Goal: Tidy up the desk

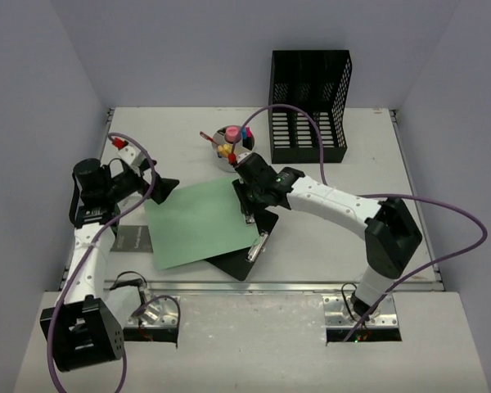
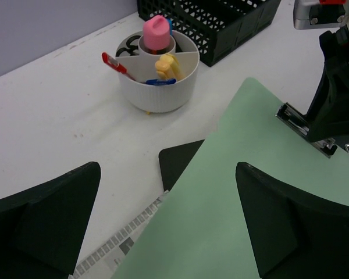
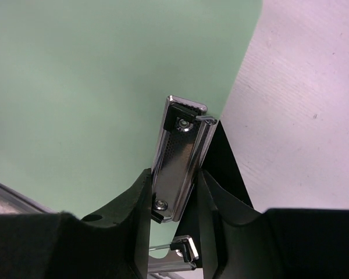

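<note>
**A:** Starting with the desk (image 1: 176, 123): white tabletop spread under both arms, silver rail along the near edge.

**B:** And on it?

**A:** Black mesh file rack (image 1: 309, 102) upright by the far right corner. Just left of that, near the middle of the far edge, a round white cup (image 2: 157, 90) split into compartments, stuffed with pink, yellow, red and blue bits.

**B:** Middle of the tabletop?

**A:** Black clipboard (image 1: 239, 264) lying flat and skewed, one corner pointing at the near edge. Green sheet (image 1: 198, 223) on top of it, spilling well past the board toward the left edge. Over by the left edge, a printed paper (image 2: 121, 243), partly tucked under the green sheet.

**B:** Over to the right gripper (image 3: 174, 180), then.

**A:** Raised above the clipboard's right side. Fingers (image 3: 132, 200) pressed in from both sides on the metal clip (image 3: 178, 152), pinching it between them. Green sheet directly behind the clip, bare tabletop off to one side.

**B:** And the left gripper (image 1: 162, 190)?

**A:** Hangs over the green sheet's far left corner, tilted toward the cup. Fingers (image 2: 46, 224) spread wide apart, nothing between them but sheet and clipboard corner lying below. Well apart from the right gripper, with the whole green sheet between the two.
</note>
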Controlling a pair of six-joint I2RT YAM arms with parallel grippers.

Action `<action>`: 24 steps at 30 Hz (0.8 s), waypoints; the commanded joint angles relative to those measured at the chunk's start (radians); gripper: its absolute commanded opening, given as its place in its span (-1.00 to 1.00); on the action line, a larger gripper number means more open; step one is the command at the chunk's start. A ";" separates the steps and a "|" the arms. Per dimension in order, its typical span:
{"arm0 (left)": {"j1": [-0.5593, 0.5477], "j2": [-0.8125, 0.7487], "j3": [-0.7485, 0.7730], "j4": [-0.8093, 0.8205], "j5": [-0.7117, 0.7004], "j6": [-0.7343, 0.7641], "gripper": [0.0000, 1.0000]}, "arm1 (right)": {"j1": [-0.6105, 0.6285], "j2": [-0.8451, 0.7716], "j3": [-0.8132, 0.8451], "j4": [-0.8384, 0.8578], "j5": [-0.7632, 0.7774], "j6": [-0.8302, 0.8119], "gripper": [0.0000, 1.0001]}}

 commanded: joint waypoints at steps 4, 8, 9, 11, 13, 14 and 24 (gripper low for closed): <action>0.007 0.007 0.057 0.059 0.094 -0.044 1.00 | -0.019 -0.072 -0.042 0.090 -0.012 0.027 -0.97; 0.007 -0.012 0.039 0.084 0.081 -0.061 1.00 | -0.027 -0.022 -0.076 0.186 -0.046 0.114 -0.98; 0.007 -0.016 0.040 0.081 0.078 -0.061 1.00 | -0.029 -0.002 -0.065 0.194 -0.066 0.131 -0.97; 0.007 -0.025 0.036 0.073 0.063 -0.055 0.99 | -0.029 0.034 -0.049 0.236 -0.117 0.186 -0.97; 0.007 -0.045 0.029 0.069 0.055 -0.052 1.00 | -0.024 0.101 -0.004 0.250 -0.126 0.225 -0.97; 0.007 -0.050 0.022 0.067 0.051 -0.052 1.00 | -0.023 0.124 0.022 0.241 -0.149 0.230 -0.97; 0.006 -0.038 0.081 0.055 0.058 -0.142 1.00 | -0.024 0.068 0.024 0.320 -0.143 0.020 -0.97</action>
